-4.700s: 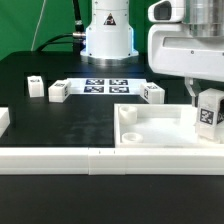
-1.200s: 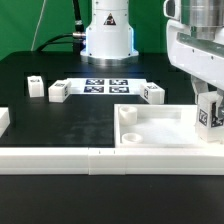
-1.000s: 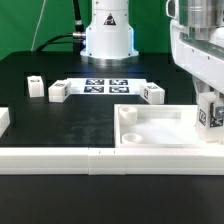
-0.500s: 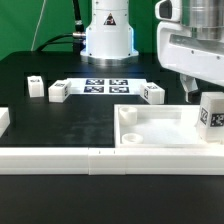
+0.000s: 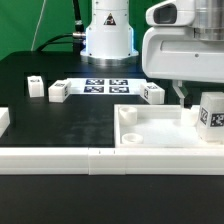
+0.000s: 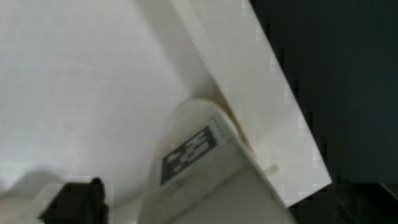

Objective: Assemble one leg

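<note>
The leg (image 5: 210, 116), a small white post with a black-and-white tag, stands upright in the corner of the large white tray (image 5: 150, 150) at the exterior view's right. My gripper (image 5: 193, 98) hangs just above and beside it, with one dark finger (image 5: 181, 93) showing to the exterior view's left of the leg. In the wrist view the leg (image 6: 205, 160) lies between my gripper's (image 6: 214, 205) fingers, against the tray's wall (image 6: 231, 60). Gaps show on both sides, so the jaws are open and off the leg.
Three more white legs stand on the black table: two (image 5: 35, 87) (image 5: 58, 91) at the left and one (image 5: 152, 93) behind the tray. The marker board (image 5: 105, 86) lies before the robot base (image 5: 108, 35). A long white rail (image 5: 80, 158) runs along the front.
The gripper lowered the leg into the tray's corner, then let go, turned and shifted toward the exterior view's left. The leg stays standing in the corner.
</note>
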Motion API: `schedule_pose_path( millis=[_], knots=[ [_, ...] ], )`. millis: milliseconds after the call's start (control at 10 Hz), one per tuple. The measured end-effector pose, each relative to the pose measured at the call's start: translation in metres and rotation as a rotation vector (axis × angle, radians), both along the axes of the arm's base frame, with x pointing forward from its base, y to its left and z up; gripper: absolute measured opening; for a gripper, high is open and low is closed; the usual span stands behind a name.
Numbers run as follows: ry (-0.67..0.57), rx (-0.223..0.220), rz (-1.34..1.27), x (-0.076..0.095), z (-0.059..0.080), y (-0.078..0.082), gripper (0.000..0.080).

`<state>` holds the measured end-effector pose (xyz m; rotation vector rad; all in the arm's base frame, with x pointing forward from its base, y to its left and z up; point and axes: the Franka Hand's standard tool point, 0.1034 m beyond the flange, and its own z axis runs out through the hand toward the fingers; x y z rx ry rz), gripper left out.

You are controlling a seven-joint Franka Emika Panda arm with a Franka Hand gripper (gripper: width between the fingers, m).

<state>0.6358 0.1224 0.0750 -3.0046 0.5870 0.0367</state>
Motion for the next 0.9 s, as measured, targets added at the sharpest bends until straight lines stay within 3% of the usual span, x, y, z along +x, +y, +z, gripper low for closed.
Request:
schedule_pose_path(
  millis=[200, 500, 600, 700, 800, 900],
  knots=[
    [-0.021, -0.046, 0.26, 0.0013, 0.0006, -0.0021, 0.0649],
    [-0.041, -0.048, 0.391, 0.0038, 0.0014, -0.0044, 0.0649],
    [-0.041, -0.048, 0.392, 0.0038, 0.0014, -0.0047, 0.0558],
    [-0.041, -0.048, 0.392, 0.0038, 0.0013, -0.0047, 0.0558],
    [-0.041, -0.048, 0.392, 0.0038, 0.0013, -0.0047, 0.0358],
    [-0.04, -0.048, 0.39, 0.0038, 0.0012, -0.0047, 0.029]
  ],
)
